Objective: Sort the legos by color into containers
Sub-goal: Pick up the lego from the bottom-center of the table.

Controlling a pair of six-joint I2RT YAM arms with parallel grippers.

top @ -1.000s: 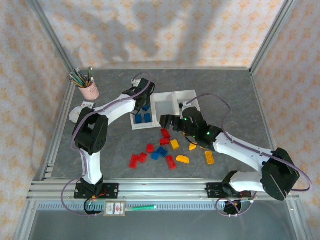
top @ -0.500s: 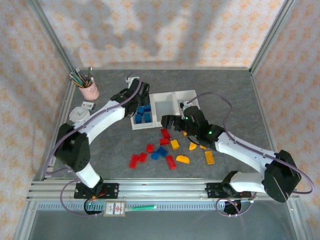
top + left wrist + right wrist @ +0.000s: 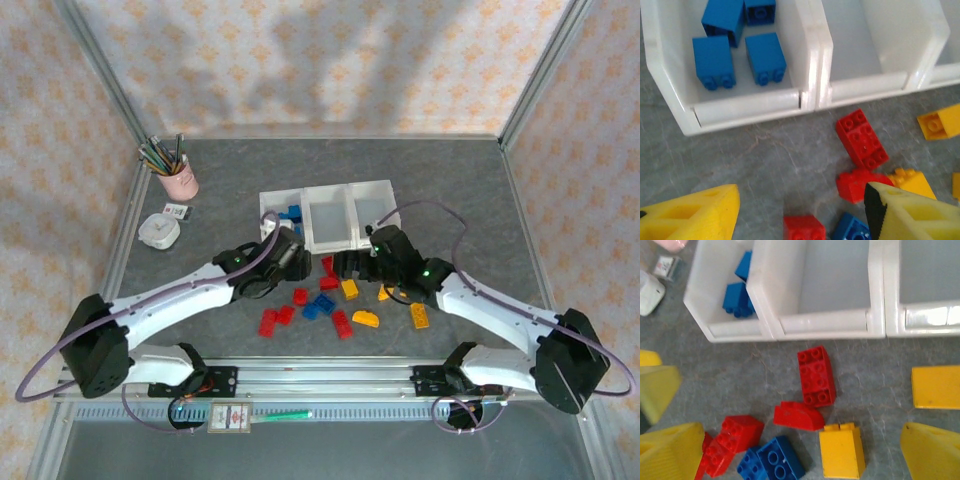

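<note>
The left gripper (image 3: 801,195) is held open and empty above loose legos (image 3: 861,138) scattered toward the desk's (image 3: 450,180) near edge, just before the containers (image 3: 812,65). The right gripper (image 3: 790,440) is held wide open, empty, over the same legos. Since the earlier frame, the left gripper has been withdrawn from the containers.

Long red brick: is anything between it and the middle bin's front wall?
No. In the left wrist view, bare grey table lies between the long red brick and the middle bin.

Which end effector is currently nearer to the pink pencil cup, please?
Left. The left end effector is down-right of the pink pencil cup; the right end effector is farther right, beyond it.
</note>
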